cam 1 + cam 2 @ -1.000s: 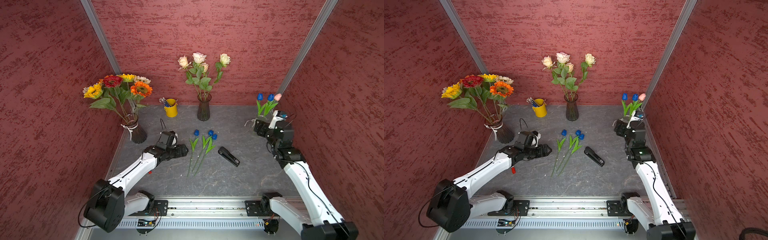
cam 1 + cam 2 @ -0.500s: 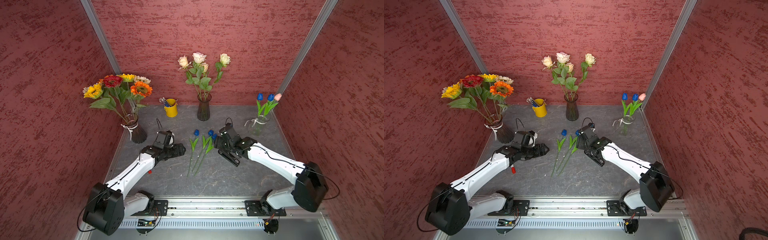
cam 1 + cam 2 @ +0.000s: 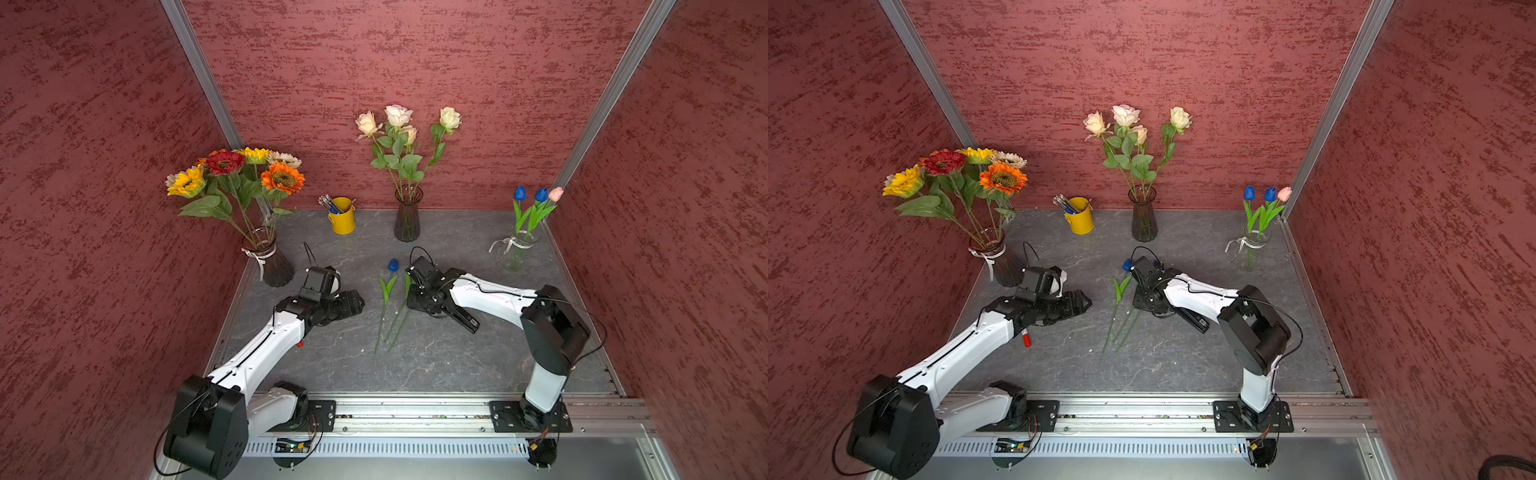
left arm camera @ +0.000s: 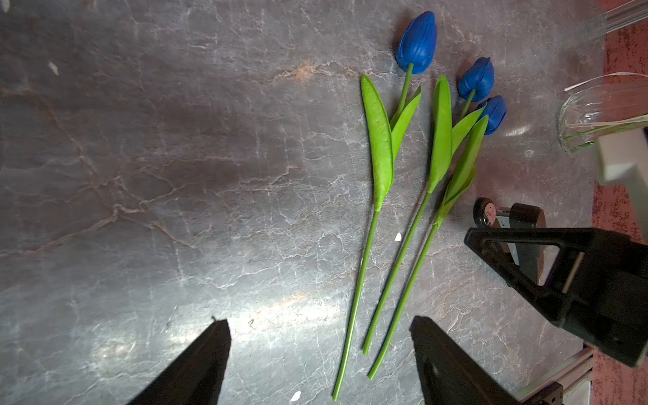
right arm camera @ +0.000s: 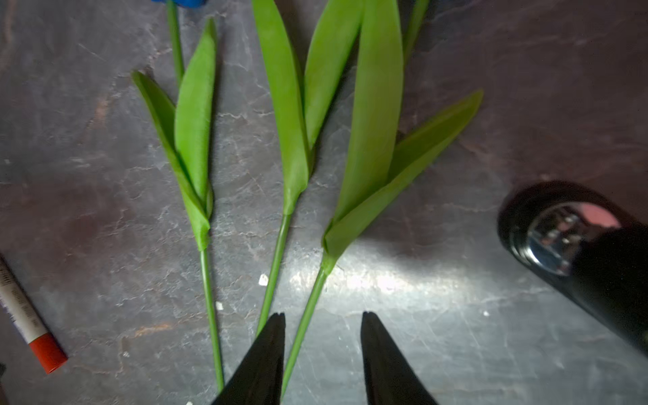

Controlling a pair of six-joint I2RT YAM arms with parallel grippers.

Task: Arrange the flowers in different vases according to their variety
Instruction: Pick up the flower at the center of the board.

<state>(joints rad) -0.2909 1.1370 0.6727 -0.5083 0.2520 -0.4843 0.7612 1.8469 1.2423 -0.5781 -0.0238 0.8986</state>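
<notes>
Centrally, tulips (image 3: 387, 289) amid open tabletop (image 3: 436, 365).

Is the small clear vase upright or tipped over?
Upright: the clear vase stands on its base, three tulips rising from its mouth.

Lab test cell, red-panelled walls (image 3: 415, 54), aluminium base rail (image 3: 415, 409)

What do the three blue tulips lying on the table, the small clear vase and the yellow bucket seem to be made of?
Blue tulips: likely moulded plastic or rubber; matte, evenly coloured petals and leaves.
Small clear vase: probably glass; transparent, stems visible through it, bright glints.
Yellow bucket: perhaps painted metal; smooth glossy yellow, thin rim, but plastic is possible.
</notes>
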